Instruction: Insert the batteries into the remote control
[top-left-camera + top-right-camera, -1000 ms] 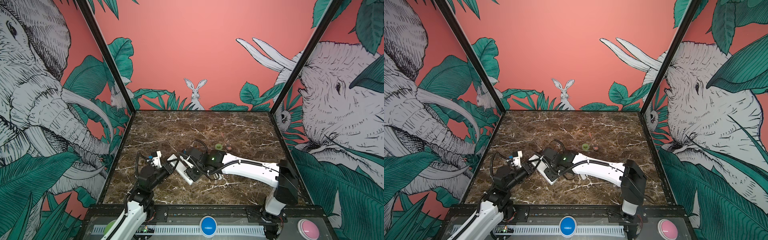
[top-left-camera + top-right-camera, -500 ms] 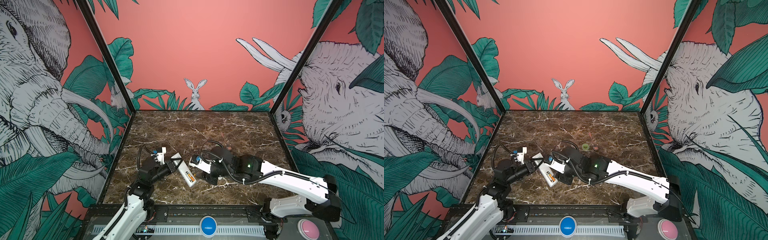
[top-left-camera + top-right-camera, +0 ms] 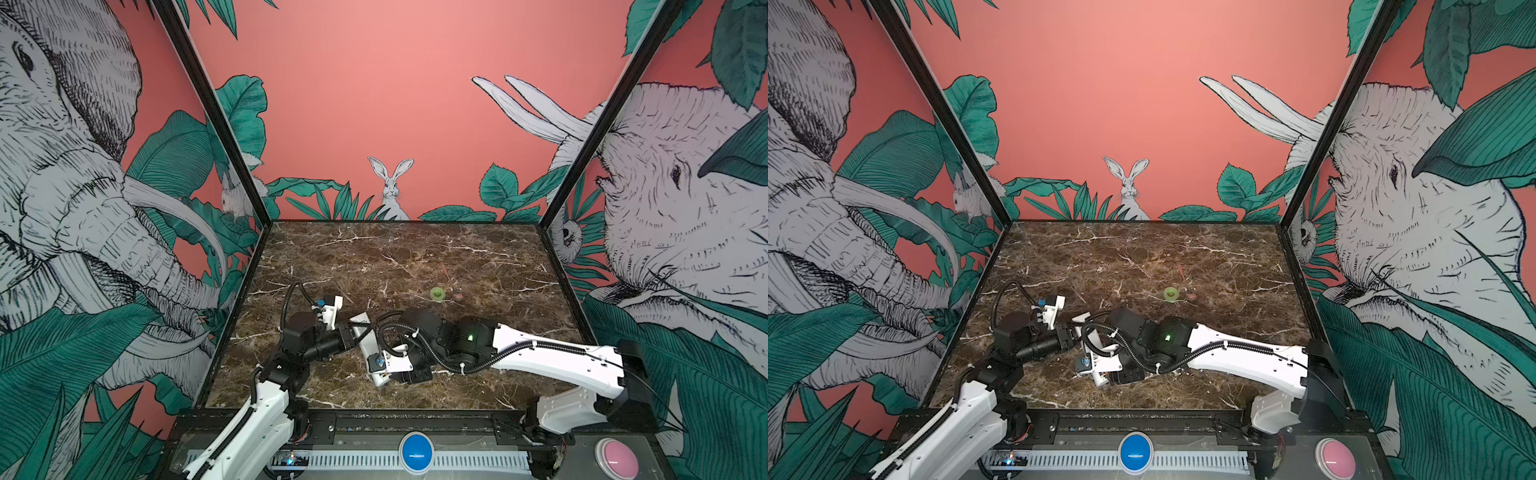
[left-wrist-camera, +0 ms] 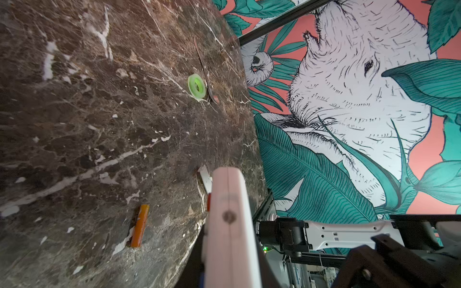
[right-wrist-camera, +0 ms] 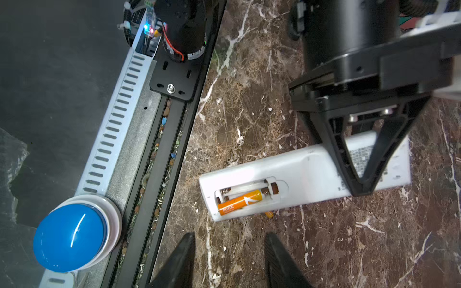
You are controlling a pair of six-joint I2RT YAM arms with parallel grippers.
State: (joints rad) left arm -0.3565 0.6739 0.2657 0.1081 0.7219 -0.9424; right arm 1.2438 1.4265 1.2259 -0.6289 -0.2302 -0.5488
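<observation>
Right wrist view puts the right gripper (image 5: 229, 235) well above the counter (image 5: 249, 119), its jaws apart with nothing between them. A second ago it was bent down onto the remote control (image 5: 306, 172), and it has since backed off to 3 o'clock of the remote's near end and let go. What it leaves behind is the first battery (image 5: 240, 202), orange, lying in the open bay (image 5: 239, 190) in the remote's white back, in the slot next to the long edge; the neighbouring slot shows only bare springs. It looks a touch askew to the bay, so I judge it may want a press before it counts as seated; even so, half the loading seems done. At the remote's far end, toward 11 o'clock, the left gripper (image 5: 361, 190) is clamped on the body, clear of the bay. The second battery (image 4: 140, 225) lies loose on the counter close to the remote's 3 o'clock flank; from the right wrist only its tip peeks past the remote's edge, and in both top views the right arm (image 3: 540, 357) covers it. That closeness is the likely snag: a grab for it has the remote's edge right alongside. Well apart, between 1 and 2 o'clock, sit a green roll (image 3: 437, 294) and a thin dark spoon-like utensil (image 4: 202, 62), out of the way.
</observation>
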